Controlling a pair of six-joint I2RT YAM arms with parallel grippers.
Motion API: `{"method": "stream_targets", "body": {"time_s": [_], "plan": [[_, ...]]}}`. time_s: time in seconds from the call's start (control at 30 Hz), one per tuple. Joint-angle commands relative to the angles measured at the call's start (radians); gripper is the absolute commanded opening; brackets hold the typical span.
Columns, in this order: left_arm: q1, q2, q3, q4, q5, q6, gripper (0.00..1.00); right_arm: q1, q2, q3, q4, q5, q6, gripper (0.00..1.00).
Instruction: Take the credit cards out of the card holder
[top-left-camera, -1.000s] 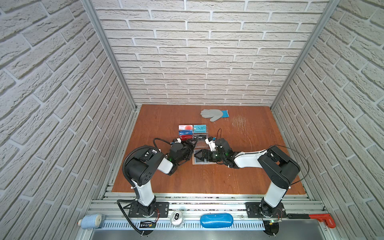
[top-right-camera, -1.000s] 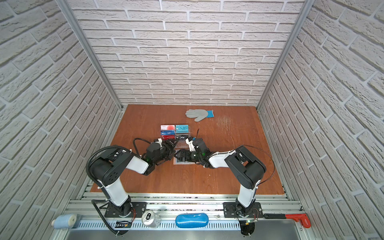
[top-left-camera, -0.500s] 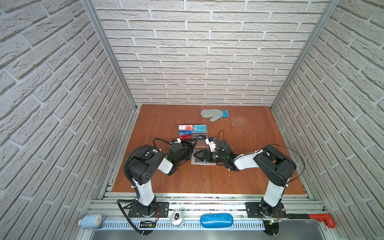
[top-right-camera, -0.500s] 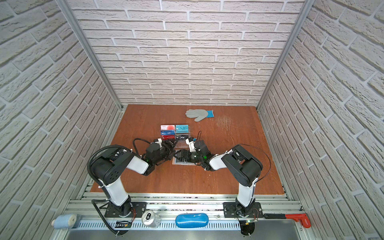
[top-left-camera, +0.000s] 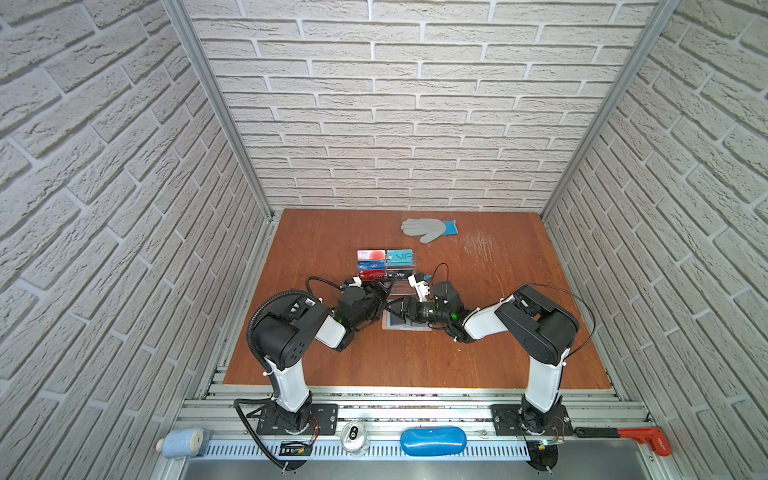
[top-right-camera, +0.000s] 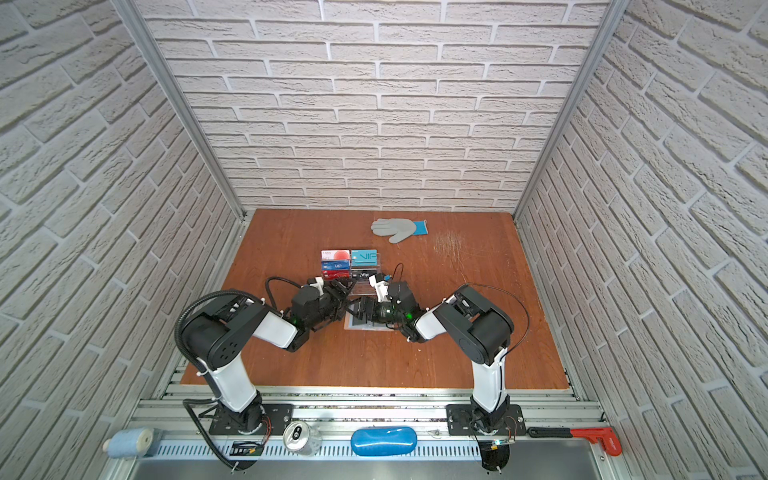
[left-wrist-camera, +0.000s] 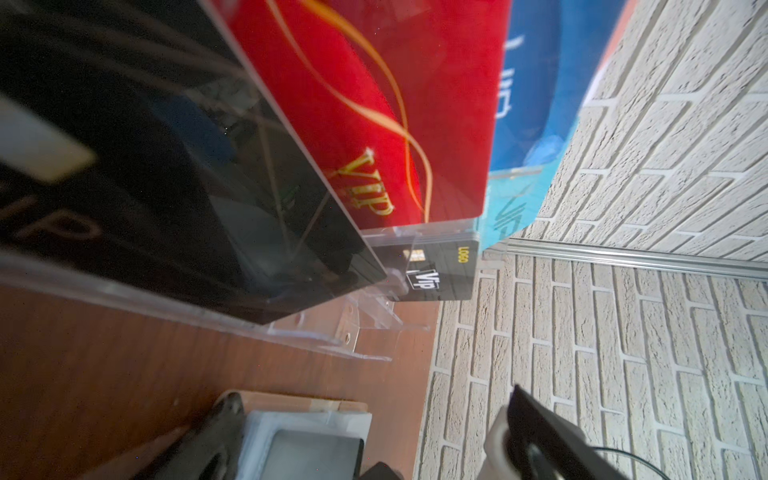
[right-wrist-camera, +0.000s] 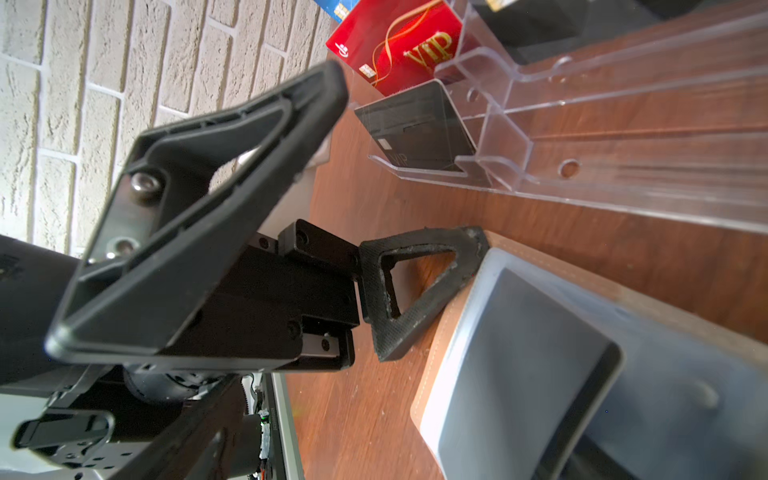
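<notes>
The card holder (top-left-camera: 409, 326) lies open on the table, its grey-blue sleeve page (right-wrist-camera: 665, 374) up with a dark card (right-wrist-camera: 540, 353) showing through it. Behind it the clear acrylic stand (top-left-camera: 401, 286) carries the credit cards: white with a red circle (top-left-camera: 370, 254), teal (top-left-camera: 400, 257), blue (top-left-camera: 371, 265), red (right-wrist-camera: 399, 50) and a black one (right-wrist-camera: 415, 133) in the front tier. My left gripper (top-left-camera: 384, 297) is open and turned on its side, one finger (right-wrist-camera: 415, 291) resting on the holder's corner. My right gripper (top-left-camera: 397, 311) hangs open over the holder.
A grey glove (top-left-camera: 428, 228) with a blue cuff lies at the back. On the front rail sit a blue case (top-left-camera: 432, 440), a can (top-left-camera: 353, 434), a roll (top-left-camera: 183, 442) and a red-handled tool (top-left-camera: 640, 438). Brick walls close three sides.
My right gripper has edged left over the card holder and its elbow has drawn inward. The left arm has hardly moved.
</notes>
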Motion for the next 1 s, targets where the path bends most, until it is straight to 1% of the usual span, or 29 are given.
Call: {"method": "stream_targets", "body": {"time_s": [0.0, 0.13, 0.17, 0.2, 0.27, 0.5, 0.8, 0.97], "plan": [[0.008, 0.023, -0.019, 0.003, 0.002, 0.003, 0.98, 0.011, 0.032, 0.008, 0.007, -0.017, 0.002, 0.93], [0.01, 0.027, -0.022, 0.01, 0.001, 0.001, 0.98, 0.011, 0.034, 0.009, -0.029, -0.003, -0.009, 0.91], [0.011, 0.027, -0.023, 0.013, 0.001, 0.001, 0.98, 0.011, 0.034, 0.008, -0.033, -0.002, -0.008, 0.89], [0.012, 0.028, -0.025, 0.016, 0.003, -0.001, 0.98, 0.011, 0.03, 0.006, -0.042, 0.003, -0.012, 0.85], [0.018, 0.028, -0.03, 0.022, 0.006, -0.002, 0.98, 0.011, 0.02, 0.004, -0.066, 0.009, -0.02, 0.81], [0.03, 0.024, -0.042, 0.028, 0.013, 0.0, 0.98, 0.01, -0.017, 0.006, -0.141, 0.026, -0.062, 0.78], [0.038, 0.029, -0.048, 0.036, 0.019, 0.001, 0.98, 0.003, -0.046, 0.002, -0.173, 0.023, -0.081, 0.66], [0.039, 0.034, -0.047, 0.038, 0.019, 0.004, 0.98, -0.002, -0.068, 0.002, -0.196, 0.021, -0.092, 0.63]]}}
